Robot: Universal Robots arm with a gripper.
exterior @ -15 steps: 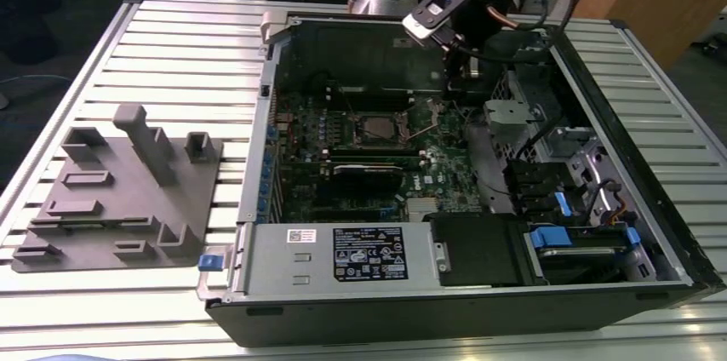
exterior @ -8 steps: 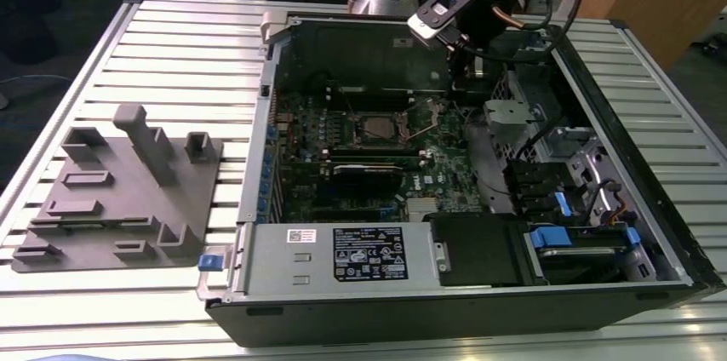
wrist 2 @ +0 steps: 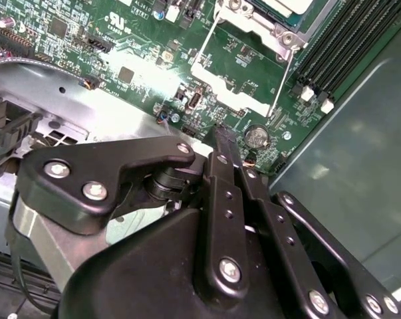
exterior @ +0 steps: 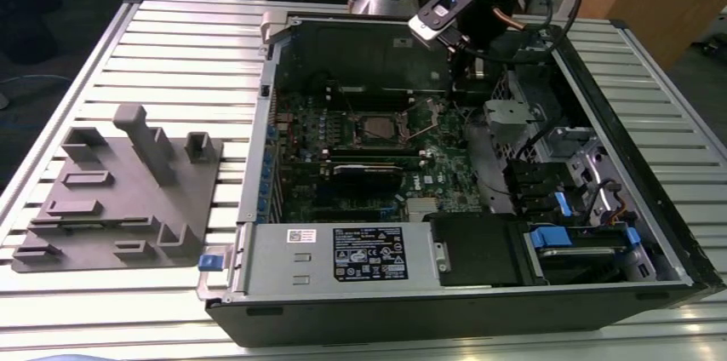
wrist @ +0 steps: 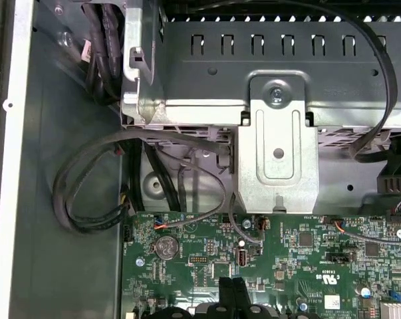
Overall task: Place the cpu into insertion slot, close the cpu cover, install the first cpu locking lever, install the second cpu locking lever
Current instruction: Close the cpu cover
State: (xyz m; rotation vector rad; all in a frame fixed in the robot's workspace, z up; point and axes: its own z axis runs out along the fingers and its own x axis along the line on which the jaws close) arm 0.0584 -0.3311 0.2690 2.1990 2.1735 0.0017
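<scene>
Gripper (wrist 2: 221,137): the two black fingers (wrist: 225,292) are pressed together at the tips with nothing between them. The tips sit low over the edge of the green circuit board (wrist 2: 140,46). Whether they touch it cannot be told.

Just beside the fingertips is a round coin cell (wrist 2: 256,135), seen in both wrist views, with small connectors and thin coloured wires near it.

A little further from the fingers, a thin metal rod (wrist 2: 282,80) runs away from the tips along the side of the socket area.

Beyond the rod is the cpu cover (wrist 2: 250,23), a silver-grey frame with screw heads at its corners. Long black memory slots (wrist 2: 346,33) lie beside it. In the exterior view the cpu (exterior: 376,129) lies flat in the insertion slot (exterior: 351,128), its dull metal top facing up, well apart from the fingers. Whether the cover is latched cannot be told.

On the side of the fingers away from the socket stands an upright metal bracket (wrist: 278,159) on a slotted drive cage, with black cables (wrist: 87,193) looping down beside it.

Farthest from the fingers are the labelled power supply (exterior: 340,254) at the case's (exterior: 455,323) front wall and a grey moulded fixture (exterior: 114,191) on the slatted table (exterior: 182,46), outside the case on the exterior view's left.
</scene>
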